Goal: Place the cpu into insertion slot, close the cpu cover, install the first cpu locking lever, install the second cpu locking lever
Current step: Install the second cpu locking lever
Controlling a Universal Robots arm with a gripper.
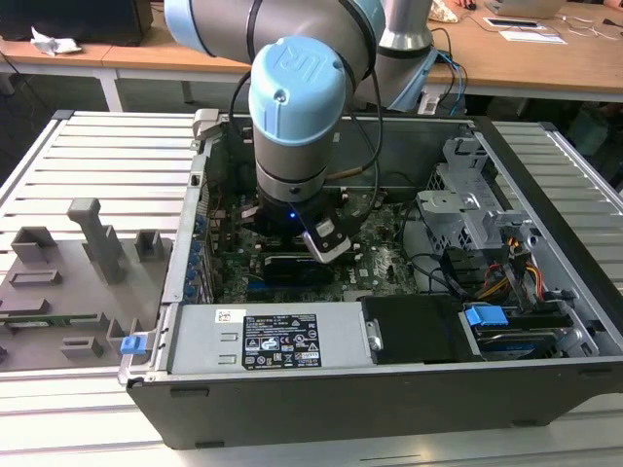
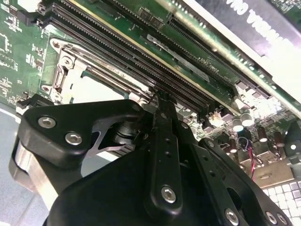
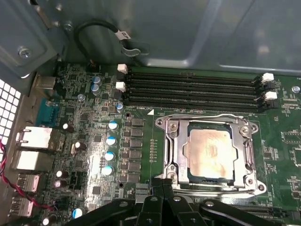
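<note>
Fingers pressed together, pinching nothing, poised just beside the near rim of the insertion slot. Just beyond: cpu seated in the slot, cpu cover lowered around it. Done, by the look: placement and cover. Left, apparently: both locking levers, hard to make out.

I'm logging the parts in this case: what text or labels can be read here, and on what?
Black label on the grey power supply: print too small to read.
White letters on the expansion card, second wrist view: cut off, unreadable.
Motherboard markings, first wrist view: too small.
So nothing reads clearly.
</note>
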